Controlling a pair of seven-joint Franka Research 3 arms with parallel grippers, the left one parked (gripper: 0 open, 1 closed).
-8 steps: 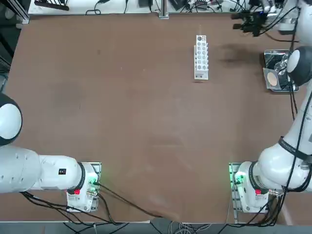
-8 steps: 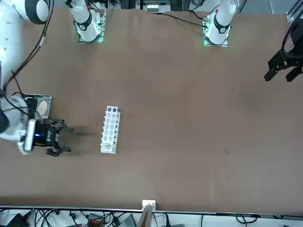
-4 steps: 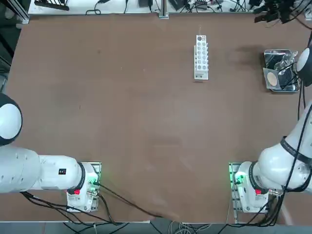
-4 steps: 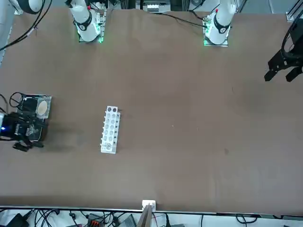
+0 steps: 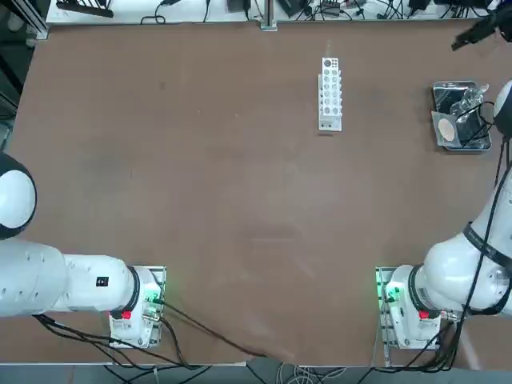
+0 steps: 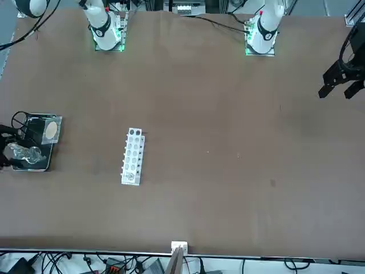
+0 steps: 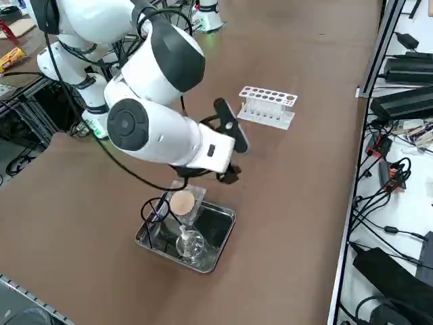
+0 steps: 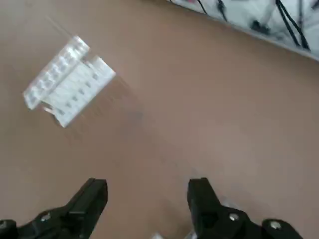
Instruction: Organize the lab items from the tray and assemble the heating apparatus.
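The shiny metal tray (image 5: 478,146) (image 6: 41,168) (image 7: 226,229) lies near the table's right edge. In it are the clear glass burner (image 5: 465,101) (image 6: 21,152) (image 7: 190,245), the black wire tripod (image 6: 21,121) (image 7: 156,210) and the gauze mat with its beige centre (image 5: 446,128) (image 6: 51,130) (image 7: 181,202). My right gripper (image 7: 234,152) (image 8: 147,191) hangs open and empty above the table, near the tray. In the top view the right gripper (image 5: 486,30) shows only partly, at the far right corner.
A white test tube rack (image 5: 330,94) (image 6: 133,156) (image 7: 267,106) (image 8: 67,79) lies on the brown table (image 5: 240,176), left of the tray. Cables and power strips (image 7: 399,101) run beyond the table's far edge.
My right gripper has swung from between rack and tray toward the table's far right corner, leaving the front view and uncovering the tray. The tray's items have not moved.
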